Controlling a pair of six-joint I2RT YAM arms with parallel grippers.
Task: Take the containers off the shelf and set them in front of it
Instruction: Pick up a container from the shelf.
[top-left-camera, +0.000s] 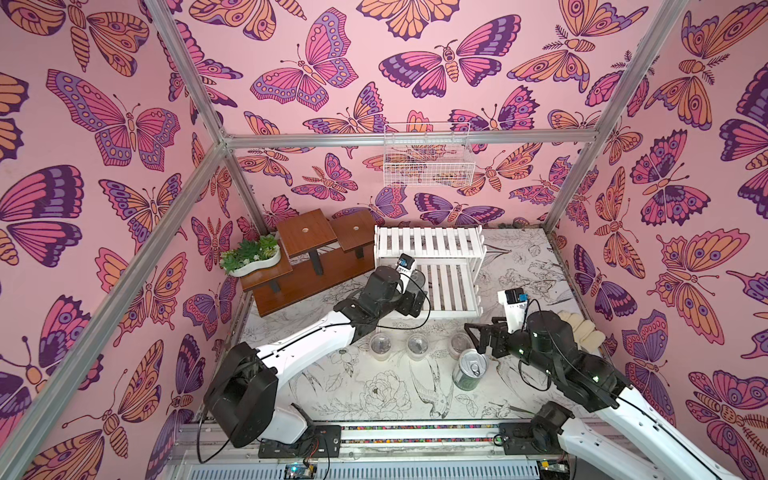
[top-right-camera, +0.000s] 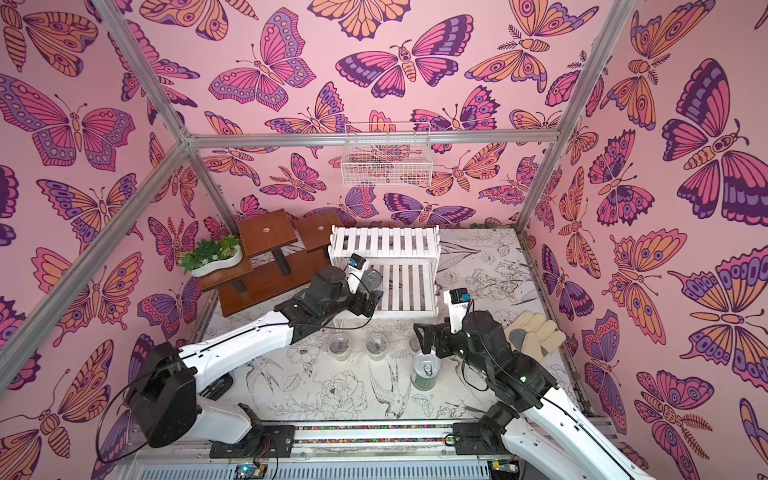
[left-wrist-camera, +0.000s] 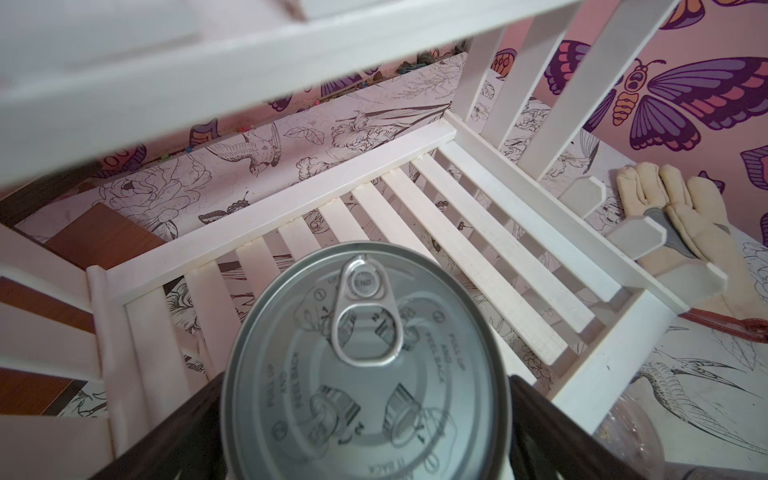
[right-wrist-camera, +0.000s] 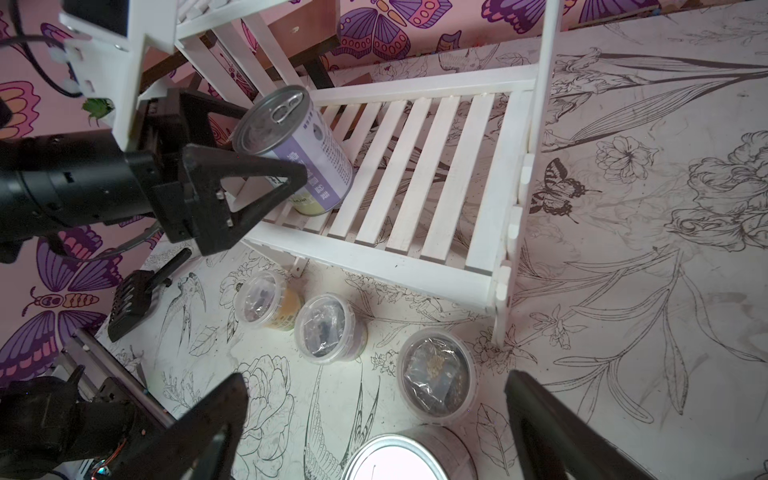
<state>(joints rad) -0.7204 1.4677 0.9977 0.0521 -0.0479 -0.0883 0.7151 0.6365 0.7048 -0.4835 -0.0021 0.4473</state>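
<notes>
The pale-labelled can (right-wrist-camera: 309, 158) stands upright at the left end of the shelf's (top-left-camera: 428, 241) lower tier, long axis vertical, pull-tab lid up. The left gripper (right-wrist-camera: 274, 141) straddles it, jaws spread wide; whether they touch it cannot be told. The left wrist view shows only the lid, the right wrist view its purple-and-pale label. The right gripper (right-wrist-camera: 374, 380) hangs open over the green-striped can (top-left-camera: 468, 371) on the surface (top-left-camera: 374, 399).

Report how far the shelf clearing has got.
Done: three tubs and the green can stand on the table in front of the shelf.
In hand: the left claw, open, straddles the purple-labelled can on the shelf's lower tier; no lift visible yet.
Left: carry that last can down beside the others.
The right claw hangs open above the green can, holding nothing.
</notes>
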